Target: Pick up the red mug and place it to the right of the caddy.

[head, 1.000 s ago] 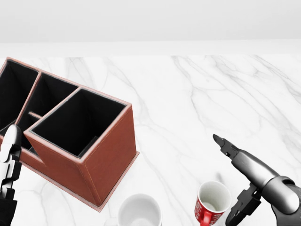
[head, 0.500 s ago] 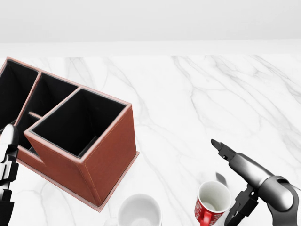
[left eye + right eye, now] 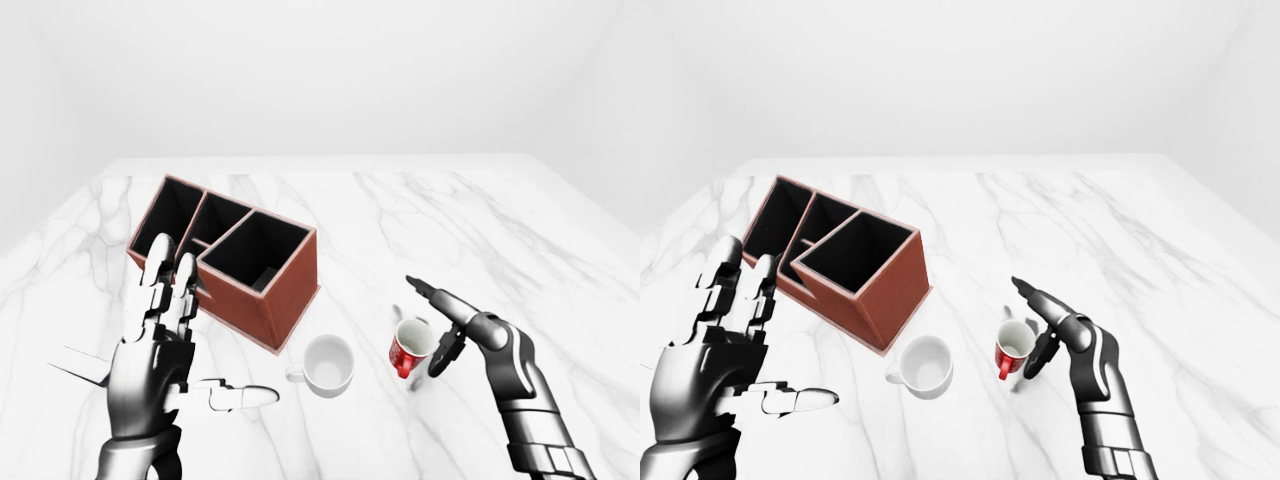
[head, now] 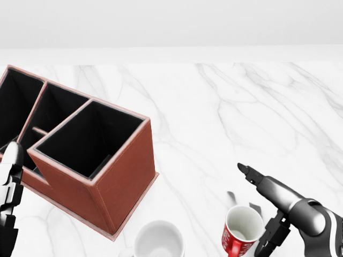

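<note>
Red mug (image 3: 410, 347) upright on marble, right robot hand (image 3: 447, 322) spread beside it, not gripping.

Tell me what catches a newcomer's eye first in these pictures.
The red mug stands out low on the white marble table, with the right hand open just beside it. Left of it sit a white mug and the brown caddy; the left hand hangs open, lower left.

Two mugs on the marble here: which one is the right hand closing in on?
The red mug, right of the white mug. The right hand has open fingers beside it; the white mug stands apart, nearer the caddy.
</note>
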